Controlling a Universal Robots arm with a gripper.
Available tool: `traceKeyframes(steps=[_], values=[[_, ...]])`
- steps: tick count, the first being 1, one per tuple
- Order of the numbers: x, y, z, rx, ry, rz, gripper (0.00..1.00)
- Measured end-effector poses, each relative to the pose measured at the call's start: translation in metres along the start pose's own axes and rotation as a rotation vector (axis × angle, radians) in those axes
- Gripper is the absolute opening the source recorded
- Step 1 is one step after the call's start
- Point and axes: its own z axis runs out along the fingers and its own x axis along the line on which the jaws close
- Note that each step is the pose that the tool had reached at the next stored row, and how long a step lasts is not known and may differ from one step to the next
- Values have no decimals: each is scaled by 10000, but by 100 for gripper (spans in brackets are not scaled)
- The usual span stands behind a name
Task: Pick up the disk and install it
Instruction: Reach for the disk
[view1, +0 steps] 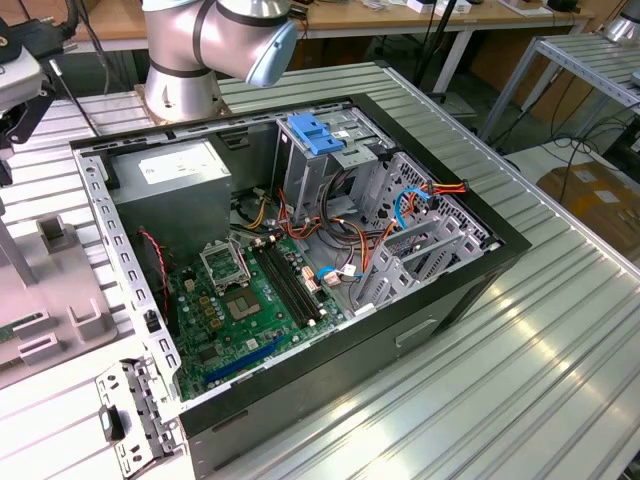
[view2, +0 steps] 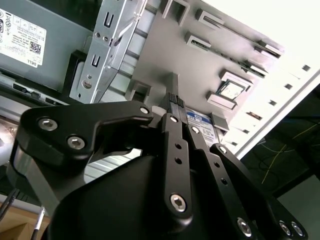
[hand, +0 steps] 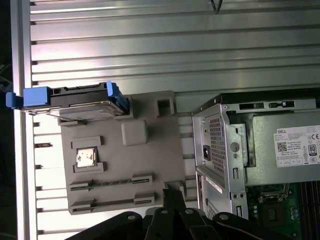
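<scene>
Disk (view2: 201, 119) — clear of the empty, pressed-together hand (view2: 180, 104) — stands edgewise in grey fixture (view2: 200, 60).

We log colours | disk (hand: 75, 102) silver-grey, blue side rails | fixture plate (hand: 150, 150) plain matte grey | table (view1: 520, 350) silvery, ribbed in parallel lines | power supply (view1: 170, 190) grey, white sticker | motherboard (view1: 240, 300) green | drive-bay latch (view1: 315, 135) blue | computer case (view1: 330, 372) black

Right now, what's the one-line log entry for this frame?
disk: on edge on grey holder, not held | pincer: by holder's edge, apart from disk | computer case: side open
</scene>
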Motion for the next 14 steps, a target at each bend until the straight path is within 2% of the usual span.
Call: traceKeyframes(steps=[14], values=[[147, -11, 0, 0, -1, 0, 11]])
